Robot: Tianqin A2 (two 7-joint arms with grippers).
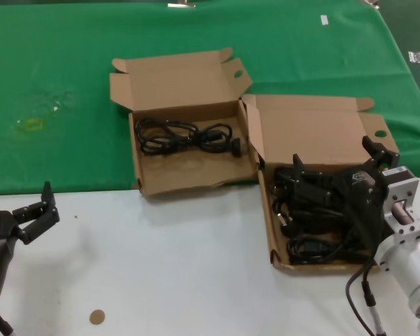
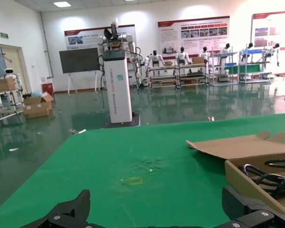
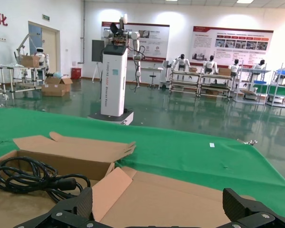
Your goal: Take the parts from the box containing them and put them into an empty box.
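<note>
Two open cardboard boxes on the table, where green cloth (image 1: 70, 63) meets white surface (image 1: 168, 266). Landmark: the left box (image 1: 189, 180).

Inside the left box, one coiled black cord (image 1: 185, 135) lying flat on the floor of the box, plug toward the right wall; lid flap standing open behind. Seen also from the right wrist as a loose coil (image 3: 26, 178) with a chunky plug.

Just right of the left box, touching at the corner, the right box (image 1: 315, 129), lid open toward the back, holding a pile of cords (image 1: 308, 220) across its floor.

Right gripper (image 1: 336, 159) well to the right of the left box, above the right box and its pile, fingers spread wide apart, nothing between them. Cannot tell from the head view whether the fingertips touch the cords below.

Left gripper (image 1: 36, 210) far left of the left box and nearer the robot, over the white surface, fingers parted and empty, parked.

A small round brown spot (image 1: 96, 317) on the white surface, nearer the robot than the left box.
</note>
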